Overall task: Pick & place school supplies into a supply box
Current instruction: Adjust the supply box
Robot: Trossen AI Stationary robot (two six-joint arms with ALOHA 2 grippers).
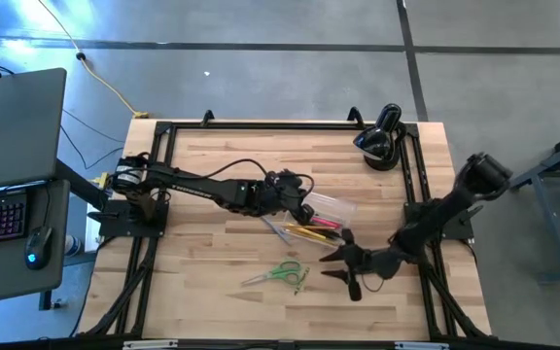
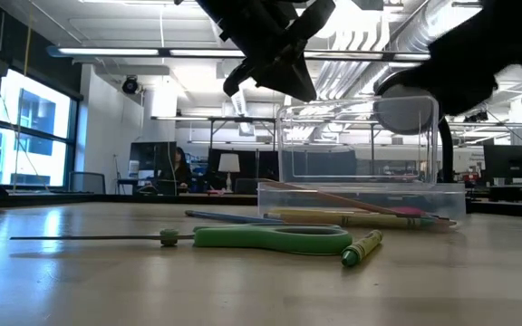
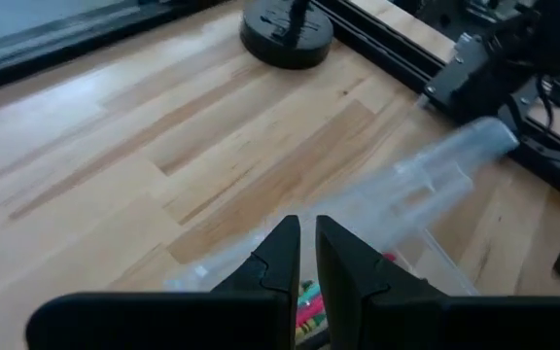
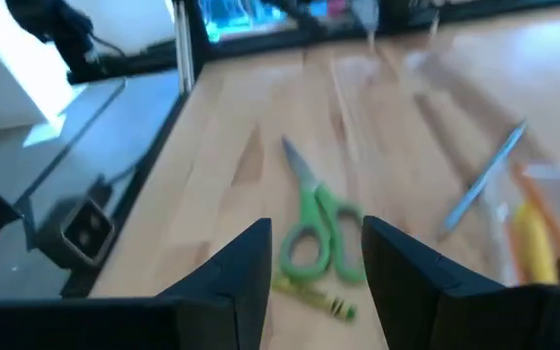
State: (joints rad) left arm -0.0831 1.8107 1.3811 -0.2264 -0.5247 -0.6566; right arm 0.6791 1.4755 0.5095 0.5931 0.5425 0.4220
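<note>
I lower my partly open right end effector (image 4: 314,255) squarely over the scissors (image 4: 316,226), jaws straddling both green handles; the left end effector (image 3: 306,255) waits nearly closed, empty, above the supply box (image 1: 331,207).

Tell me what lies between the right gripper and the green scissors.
Bare tabletop only. In the high view, the open right gripper sits just right of the scissors; a green crayon lies beside their handles.

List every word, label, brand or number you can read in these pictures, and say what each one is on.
None can be read.
The laptop lid carries a small logo, too small to read.
The green crayon has a label, too blurred to read.
The scissors and clear box show no print.
</note>
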